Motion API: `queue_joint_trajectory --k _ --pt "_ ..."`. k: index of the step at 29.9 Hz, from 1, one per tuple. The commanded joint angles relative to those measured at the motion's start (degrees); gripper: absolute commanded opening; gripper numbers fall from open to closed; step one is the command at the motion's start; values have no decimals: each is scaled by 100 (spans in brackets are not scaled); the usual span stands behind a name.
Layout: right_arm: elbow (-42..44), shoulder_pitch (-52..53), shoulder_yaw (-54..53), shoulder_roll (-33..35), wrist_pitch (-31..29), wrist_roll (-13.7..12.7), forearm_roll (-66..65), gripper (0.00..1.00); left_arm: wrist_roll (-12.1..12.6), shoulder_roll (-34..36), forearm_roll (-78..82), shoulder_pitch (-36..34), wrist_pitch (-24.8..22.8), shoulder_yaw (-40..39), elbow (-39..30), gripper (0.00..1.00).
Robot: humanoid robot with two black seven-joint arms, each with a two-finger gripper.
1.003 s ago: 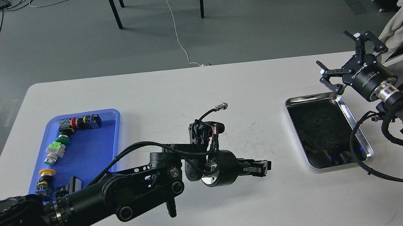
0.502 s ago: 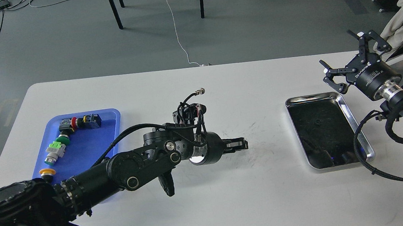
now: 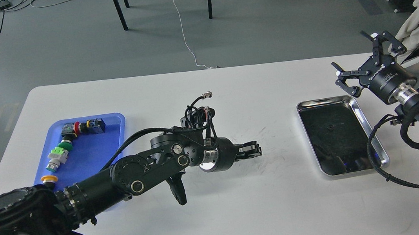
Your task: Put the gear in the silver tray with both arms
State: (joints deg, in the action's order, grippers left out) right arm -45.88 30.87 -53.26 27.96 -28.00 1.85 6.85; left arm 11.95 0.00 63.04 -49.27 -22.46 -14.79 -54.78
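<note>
The silver tray (image 3: 360,114) lies on the right side of the white table, its dark bottom bare except for reflections. My left gripper (image 3: 254,150) hovers low over the table's middle, pointing right toward the tray, about a hand's width short of it. Its fingers lie close together and nothing shows between them. My right gripper (image 3: 360,60) is open and empty, held above the table just beyond the tray's far right corner. No gear wheel shows. Several coloured push-button parts (image 3: 60,154) lie in a blue tray (image 3: 99,157) at the left.
My left arm (image 3: 130,181) stretches across the blue tray's right edge. A black cable (image 3: 381,169) from my right arm loops over the silver tray's near right corner. Chair legs, cords and a cloth-draped object stand on the floor beyond the table.
My left gripper has drawn back from the near middle to farther up the table and to the left, then edged slightly right. My right gripper has shifted slightly right.
</note>
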Motion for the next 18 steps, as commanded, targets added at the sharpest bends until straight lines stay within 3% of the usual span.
queue_joint_trajectory --k 1,18 --pt "9 16 0 7 0 -1 0 96 -17 0 -55 14 4 2 -15 19" --pt "9 7 0 -1 0 -1 0 97 -105 0 -196 172 83 11 -129 47"
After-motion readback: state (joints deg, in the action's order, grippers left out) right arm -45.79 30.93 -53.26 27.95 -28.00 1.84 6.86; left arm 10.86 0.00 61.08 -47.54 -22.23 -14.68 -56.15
